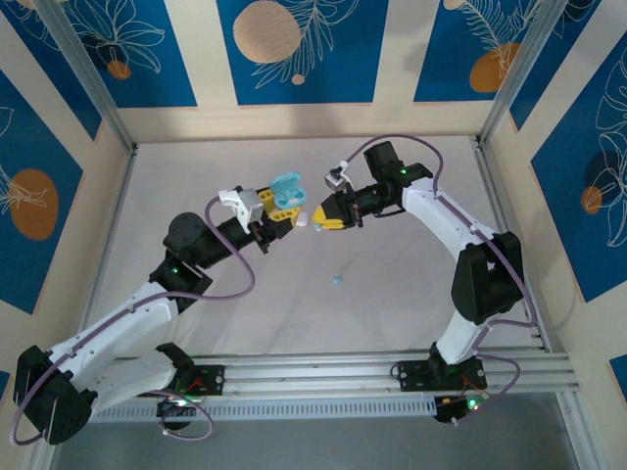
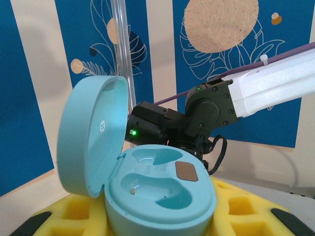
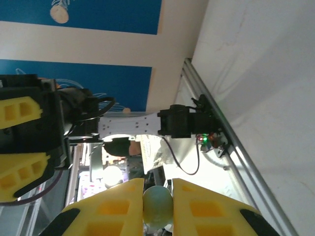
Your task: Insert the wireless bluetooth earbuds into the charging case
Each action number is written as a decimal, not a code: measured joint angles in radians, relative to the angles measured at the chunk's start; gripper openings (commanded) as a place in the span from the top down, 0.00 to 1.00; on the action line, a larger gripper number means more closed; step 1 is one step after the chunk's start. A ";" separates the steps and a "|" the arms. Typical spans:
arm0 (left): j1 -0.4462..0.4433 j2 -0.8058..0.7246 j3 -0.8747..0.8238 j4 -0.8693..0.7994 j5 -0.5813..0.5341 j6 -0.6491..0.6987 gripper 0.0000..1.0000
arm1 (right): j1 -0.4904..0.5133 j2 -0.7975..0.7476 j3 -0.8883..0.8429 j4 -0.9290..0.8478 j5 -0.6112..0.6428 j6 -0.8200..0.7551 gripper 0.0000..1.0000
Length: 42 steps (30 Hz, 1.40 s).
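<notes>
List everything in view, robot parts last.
case: 1, light blue, lid open, both wells empty, held by the left gripper
held bud: 1, pale, between the right gripper's fingers, close to the case
loose bud: 1, light blue, tiny, probably a bud, lying on the table between the arms
table: 1, white
walls: blue and cream panels, around the table
left gripper: yellow fingers, shut on the case
right gripper: yellow fingers, shut on the held bud

Blue leaf-print wall panels, pale table
</notes>
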 measured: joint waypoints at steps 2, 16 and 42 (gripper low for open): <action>0.000 0.000 0.000 -0.001 0.000 0.004 0.66 | -0.001 0.000 0.001 0.000 -0.016 0.006 0.82; 0.000 0.001 0.000 -0.007 0.000 0.005 0.66 | -0.058 -0.099 -0.071 0.182 0.080 0.307 0.82; 0.000 0.064 0.000 -0.006 0.024 0.005 0.66 | -0.099 -0.334 -0.045 0.303 0.221 0.410 0.82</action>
